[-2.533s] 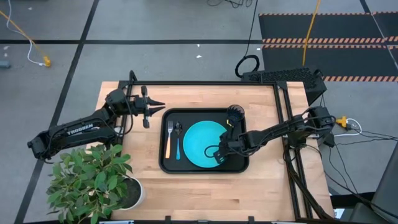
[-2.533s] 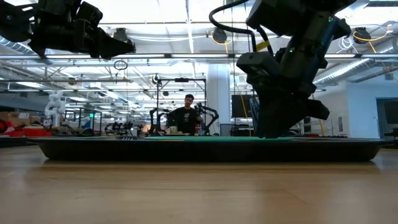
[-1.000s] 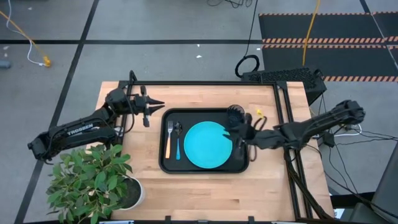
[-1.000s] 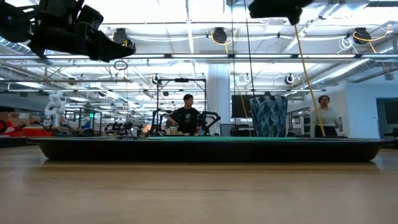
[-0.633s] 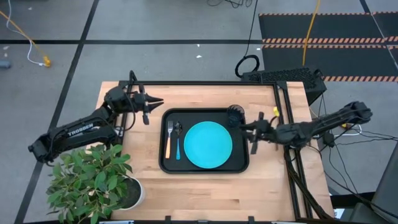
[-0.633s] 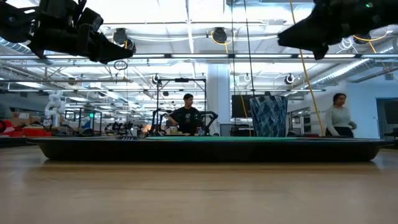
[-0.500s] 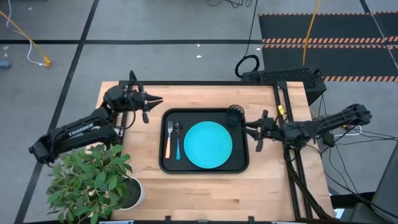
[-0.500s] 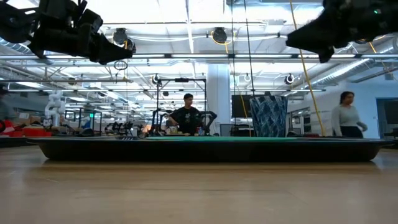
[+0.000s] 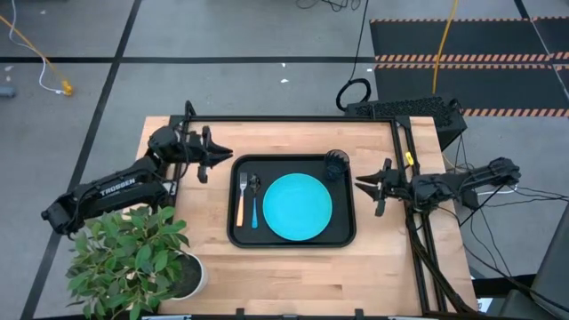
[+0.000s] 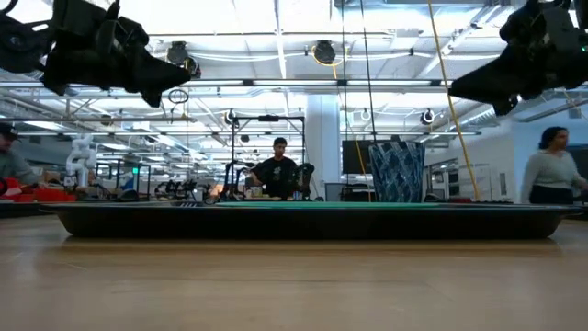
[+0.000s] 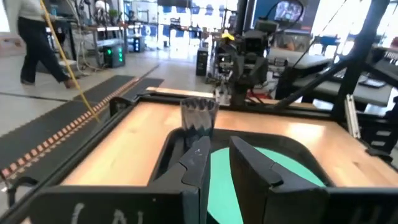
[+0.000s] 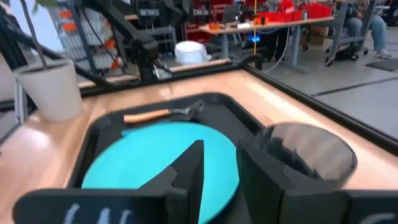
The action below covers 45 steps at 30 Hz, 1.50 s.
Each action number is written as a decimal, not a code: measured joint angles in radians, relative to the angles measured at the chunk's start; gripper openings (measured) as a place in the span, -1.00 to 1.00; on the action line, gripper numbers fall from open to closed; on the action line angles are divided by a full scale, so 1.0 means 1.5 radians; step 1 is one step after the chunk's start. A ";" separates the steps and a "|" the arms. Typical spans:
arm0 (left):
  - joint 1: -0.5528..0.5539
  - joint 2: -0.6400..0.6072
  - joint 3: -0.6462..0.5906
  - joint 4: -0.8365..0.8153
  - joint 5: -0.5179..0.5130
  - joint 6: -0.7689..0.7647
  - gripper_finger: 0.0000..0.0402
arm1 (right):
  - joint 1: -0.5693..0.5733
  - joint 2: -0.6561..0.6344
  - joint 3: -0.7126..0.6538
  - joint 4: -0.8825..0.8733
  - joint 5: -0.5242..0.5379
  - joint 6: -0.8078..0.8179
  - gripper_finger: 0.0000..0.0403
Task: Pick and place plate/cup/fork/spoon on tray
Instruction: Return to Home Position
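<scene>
Wooden table (image 9: 293,271) with black tray (image 9: 293,244) between left tool (image 9: 217,156) and right tool (image 9: 367,190), both spread, empty.

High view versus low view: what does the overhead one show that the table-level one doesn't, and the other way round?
Only the high view: the fork and spoon lying side by side in the tray, and a potted plant. Only the low view: people in the room behind. Both: the tray, the plate, the cup, and the left gripper and right gripper, both clear of the tray.
</scene>
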 joint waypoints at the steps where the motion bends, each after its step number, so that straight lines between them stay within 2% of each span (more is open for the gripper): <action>1: -0.002 0.000 -0.010 0.017 0.000 -0.011 -0.69 | 0.000 -0.006 0.000 -0.015 0.000 0.002 -0.57; 9: -0.005 -0.001 -0.117 0.240 0.000 -0.123 -0.69 | 0.000 -0.046 0.000 -0.053 0.001 0.007 -0.57; 13: 0.013 -0.014 -0.142 0.278 0.004 -0.149 -0.69 | 0.000 -0.058 0.000 -0.086 0.002 0.017 -0.57; 19: 0.063 -0.049 -0.168 0.279 0.081 -0.199 -0.69 | 0.000 -0.082 0.000 -0.122 0.002 0.035 -0.57; 22: 0.090 -0.072 -0.174 0.243 0.103 -0.204 -0.69 | 0.000 -0.100 0.000 -0.151 0.003 0.041 -0.57; 31: 0.121 -0.100 -0.174 0.199 0.128 -0.196 -0.69 | 0.000 -0.160 -0.042 -0.150 0.004 0.053 -0.57; 36: 0.121 -0.100 -0.174 0.166 0.135 -0.174 -0.69 | 0.000 -0.162 -0.050 -0.148 0.007 0.035 -0.57; 41: 0.121 -0.100 -0.174 0.161 0.135 -0.164 -0.69 | -0.010 -0.162 -0.051 -0.131 0.047 -0.007 -0.57; 45: 0.121 -0.100 -0.174 0.171 0.132 -0.162 -0.69 | -0.041 -0.162 -0.051 -0.080 -0.005 -0.040 -0.64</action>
